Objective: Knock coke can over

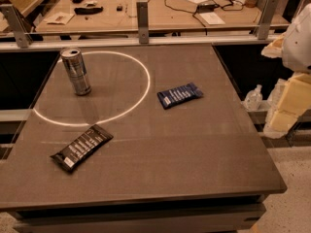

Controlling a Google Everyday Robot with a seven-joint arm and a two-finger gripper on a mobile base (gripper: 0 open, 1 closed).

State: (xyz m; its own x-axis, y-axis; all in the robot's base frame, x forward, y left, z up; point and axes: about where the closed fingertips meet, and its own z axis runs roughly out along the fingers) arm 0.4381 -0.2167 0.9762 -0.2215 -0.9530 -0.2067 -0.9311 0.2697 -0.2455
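One high view, angled down across table [194, 144]; tool at right edge.

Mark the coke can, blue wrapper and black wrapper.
coke can [77, 74]: camera view, mid-body of the upright can.
blue wrapper [180, 95]: camera view, centre.
black wrapper [81, 148]: camera view, centre.
claw: camera view, right edge.

The place looks like a robotics lab or test workshop: a plain grey table [194, 149] bearing a bright ring of light [146, 89] stands before a metal rail [194, 39] with upright brackets [142, 16]. Behind the rail, a long workbench [160, 18] is strewn with loose cables [189, 6], papers [59, 18] and small dark devices. The gripper [282, 120] of a pale robot arm sits at the right edge beside the table, above a speckled hard floor [291, 203], and the few things on the table lie spaced apart like test props.
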